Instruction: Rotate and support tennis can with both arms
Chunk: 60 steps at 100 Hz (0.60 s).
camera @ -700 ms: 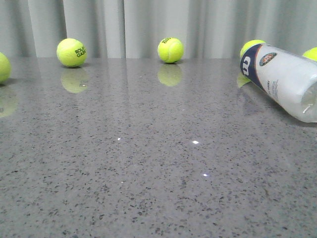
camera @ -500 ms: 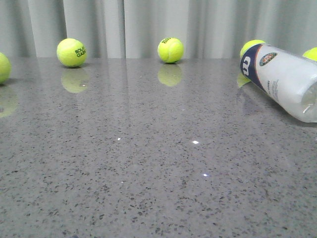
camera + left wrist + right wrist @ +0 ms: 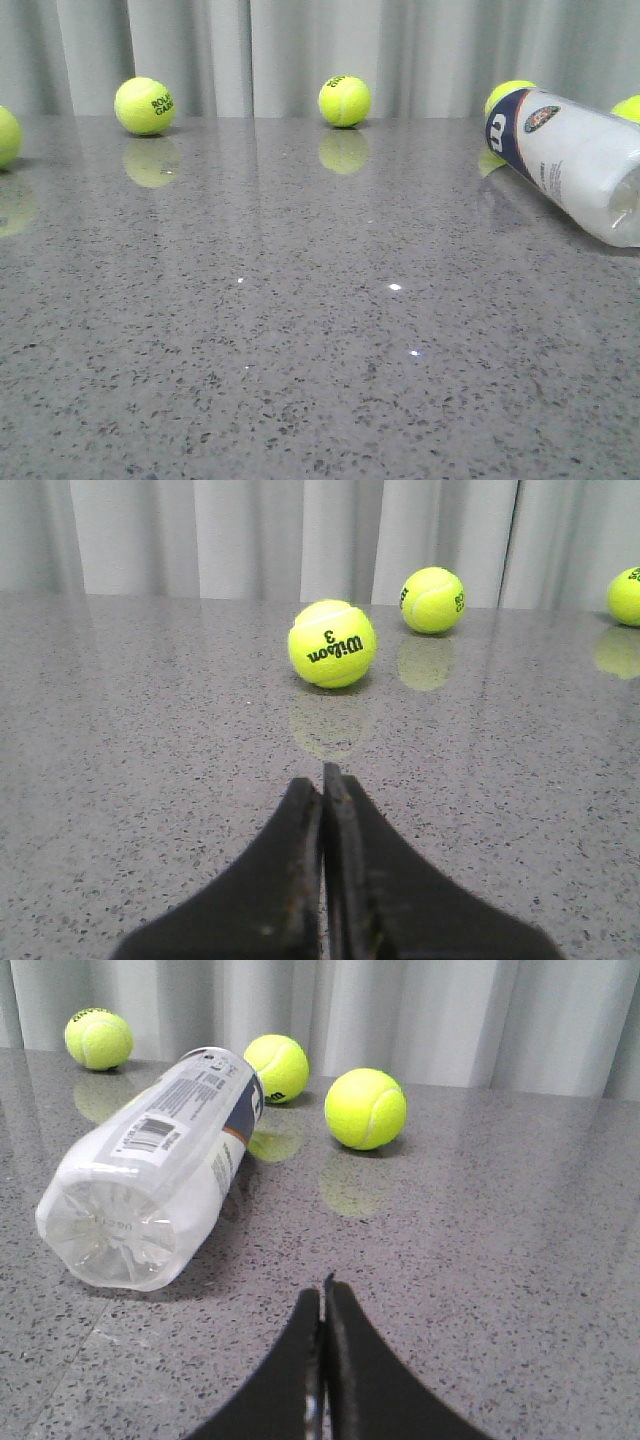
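Seeing the tennis can [image 3: 575, 160] lying on its side, smooth white plastic cylinder on my speckled grey stone table [image 3: 300, 330] far right, fuzzy balls nearby, left gripper [image 3: 322, 780] and right gripper [image 3: 322, 1295] pinched together, empty.

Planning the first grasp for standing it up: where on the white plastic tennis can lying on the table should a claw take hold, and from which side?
The white plastic tennis can lies on its side, clear ribbed base toward the right claw, which is shut. Probably best to open it and come down from above across the round mid-body, since the base looks too wide.
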Each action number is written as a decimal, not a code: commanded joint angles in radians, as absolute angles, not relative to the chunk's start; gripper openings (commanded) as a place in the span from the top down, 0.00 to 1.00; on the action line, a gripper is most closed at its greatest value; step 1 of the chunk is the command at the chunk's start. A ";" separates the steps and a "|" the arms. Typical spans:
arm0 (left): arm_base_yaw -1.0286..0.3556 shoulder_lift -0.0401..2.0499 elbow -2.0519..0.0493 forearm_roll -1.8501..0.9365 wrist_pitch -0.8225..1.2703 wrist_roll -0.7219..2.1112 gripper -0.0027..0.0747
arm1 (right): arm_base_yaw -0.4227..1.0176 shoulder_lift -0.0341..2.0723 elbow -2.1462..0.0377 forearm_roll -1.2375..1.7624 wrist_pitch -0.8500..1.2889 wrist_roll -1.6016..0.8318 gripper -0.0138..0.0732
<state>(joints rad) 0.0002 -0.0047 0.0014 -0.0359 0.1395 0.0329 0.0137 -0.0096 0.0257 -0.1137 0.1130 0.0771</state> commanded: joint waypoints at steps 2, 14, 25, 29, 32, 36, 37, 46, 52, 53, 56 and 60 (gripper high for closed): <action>0.002 -0.039 0.046 -0.037 0.062 0.023 0.99 | 0.010 -0.027 0.029 -0.145 0.021 0.073 0.91; 0.002 -0.039 0.046 -0.037 0.062 0.023 0.99 | 0.010 -0.024 0.008 -0.145 0.016 0.073 0.91; 0.002 -0.039 0.046 -0.037 0.062 0.023 0.99 | 0.010 0.001 -0.047 -0.151 0.130 0.064 0.91; 0.002 -0.039 0.046 -0.037 0.062 0.023 0.99 | 0.010 0.023 -0.075 -0.151 0.179 0.064 0.91; 0.002 -0.039 0.046 -0.037 0.062 0.023 0.99 | 0.012 0.041 -0.094 -0.151 0.200 0.064 0.91; 0.002 -0.039 0.046 -0.037 0.062 0.023 0.99 | 0.012 0.073 -0.122 -0.151 0.228 0.064 0.91; 0.002 -0.039 0.046 -0.037 0.062 0.023 0.99 | 0.012 0.079 -0.127 -0.151 0.233 0.064 0.91; 0.002 -0.039 0.046 -0.037 0.062 0.023 0.99 | 0.012 0.167 -0.187 -0.134 0.293 0.065 0.91; 0.002 -0.039 0.046 -0.037 0.062 0.023 0.99 | 0.012 0.237 -0.230 -0.106 0.355 0.065 0.91; 0.002 -0.039 0.046 -0.037 0.062 0.023 0.99 | 0.012 0.246 -0.235 -0.099 0.361 0.065 0.91; 0.002 -0.039 0.046 -0.037 0.062 0.023 0.99 | 0.012 0.287 -0.258 -0.088 0.386 0.065 0.91; 0.002 -0.039 0.046 -0.037 0.062 0.023 0.99 | 0.012 0.328 -0.281 -0.085 0.423 0.065 0.91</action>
